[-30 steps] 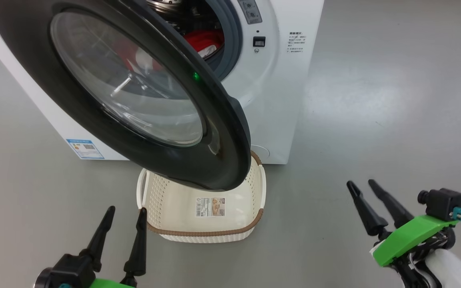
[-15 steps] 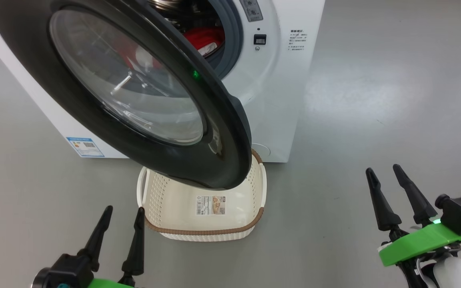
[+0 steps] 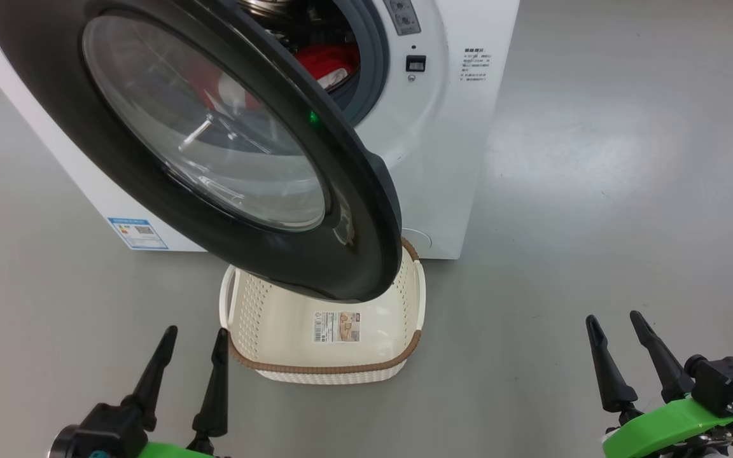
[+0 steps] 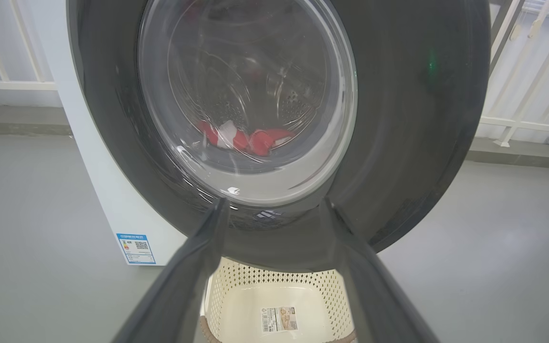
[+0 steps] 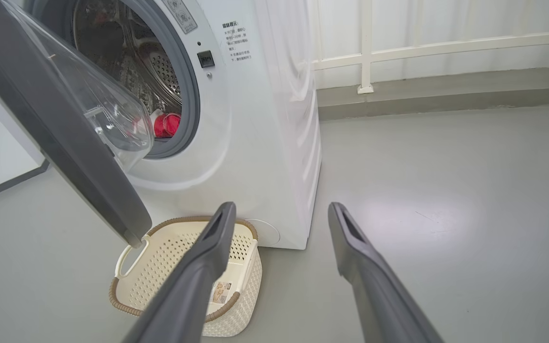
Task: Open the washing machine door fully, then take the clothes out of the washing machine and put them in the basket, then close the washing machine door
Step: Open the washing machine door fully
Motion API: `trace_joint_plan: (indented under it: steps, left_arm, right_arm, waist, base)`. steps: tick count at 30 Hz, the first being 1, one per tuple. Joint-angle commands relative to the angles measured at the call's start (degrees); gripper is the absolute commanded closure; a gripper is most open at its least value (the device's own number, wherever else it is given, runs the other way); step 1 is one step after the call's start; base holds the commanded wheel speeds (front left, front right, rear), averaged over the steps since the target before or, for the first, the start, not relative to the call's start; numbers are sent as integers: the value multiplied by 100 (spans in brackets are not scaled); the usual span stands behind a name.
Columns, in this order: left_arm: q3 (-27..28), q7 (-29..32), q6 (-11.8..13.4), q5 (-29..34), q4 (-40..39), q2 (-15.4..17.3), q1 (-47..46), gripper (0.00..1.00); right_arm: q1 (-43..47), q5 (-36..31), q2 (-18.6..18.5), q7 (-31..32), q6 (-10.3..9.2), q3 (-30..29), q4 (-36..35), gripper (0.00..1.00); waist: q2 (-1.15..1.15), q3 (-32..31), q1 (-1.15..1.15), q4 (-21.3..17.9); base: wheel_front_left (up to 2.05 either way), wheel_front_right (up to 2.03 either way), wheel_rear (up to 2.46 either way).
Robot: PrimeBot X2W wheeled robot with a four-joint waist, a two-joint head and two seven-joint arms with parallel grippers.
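The washing machine [image 3: 443,140] stands ahead with its black-rimmed door [image 3: 201,140] swung partly out over the basket [image 3: 325,372]. Red and white clothes [image 3: 325,63] lie in the drum, also seen through the door glass as clothes [image 4: 248,138] and past the door edge as clothes [image 5: 166,125]. The cream basket [image 5: 160,295] sits on the floor under the door, with nothing in it but a sticker. My left gripper [image 3: 193,337] is open at the lower left, just left of the basket. My right gripper [image 3: 614,321] is open at the lower right, well clear of the machine.
Grey floor [image 3: 595,191] stretches to the right of the machine. A white railing [image 5: 398,47] and a low kerb run behind it. The door's lower edge hangs close above the basket's far rim.
My right gripper has drawn back toward the lower right of the head view, after first shifting right. The left gripper, door and basket are as they were.
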Motion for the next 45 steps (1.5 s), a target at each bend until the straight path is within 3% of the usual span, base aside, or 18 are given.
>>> trace_joint_plan:
  steps: [1, 17, 23, 24, 25, 26, 27, 38, 43, 45]
  left_arm:
    - [180, -69, 32, 48, -139, 58, -39, 0]
    - [173, -69, 40, 59, -160, 58, 27, 0]
    - [147, -69, 36, 47, -164, 58, 29, 0]
    - [142, -69, 35, 44, -163, 58, 27, 0]
    - [134, -69, 35, 42, -162, 58, 25, 0]
    - [124, -69, 36, 40, -162, 58, 24, 0]
    - [112, -69, 38, 36, -163, 58, 23, 0]
    - [23, -69, 59, -10, -143, 58, 4, 0]
    - [-76, -69, 70, -80, -152, 58, -35, 0]
    - [-150, -69, 73, -122, -150, 58, -66, 0]
  right_arm:
    - [-13, -78, -31, -53, 43, 67, -107, 0]
    - [-62, -189, -13, -53, 43, 81, -139, 0]
    - [-171, 113, 78, -53, 43, 98, -315, 0]
    - [-210, 214, 101, -53, 43, 118, -350, 50]
    - [-260, 313, 121, -53, 43, 143, -392, 66]
    - [-320, 387, 126, -53, 43, 183, -439, 92]
    - [-386, 480, 128, -53, 43, 254, -465, 100]
    - [-1460, 1285, 125, -53, 43, 884, -458, 100]
    - [-2085, 2005, 38, -53, 43, 1282, -179, 100]
    - [-2480, 2561, -165, -53, 43, 1779, 37, 100]
  waist:
    - [0, -1, 0, 3]
    - [0, -62, 0, 12]
    - [0, -65, 0, 37]
    - [0, -65, 0, 44]
    - [0, -64, 0, 51]
    - [0, -62, 0, 59]
    - [0, -59, 0, 67]
    - [0, -14, 0, 262]
    - [0, 74, 0, 413]
    - [0, 129, 0, 517]
  base:
    - [0, 0, 0]
    - [0, 0, 0]
    - [0, 0, 0]
    - [0, 0, 0]
    - [0, 0, 0]
    - [0, 0, 0]
    - [0, 0, 0]
    - [0, 0, 0]
    - [0, 0, 0]
    - [0, 0, 0]
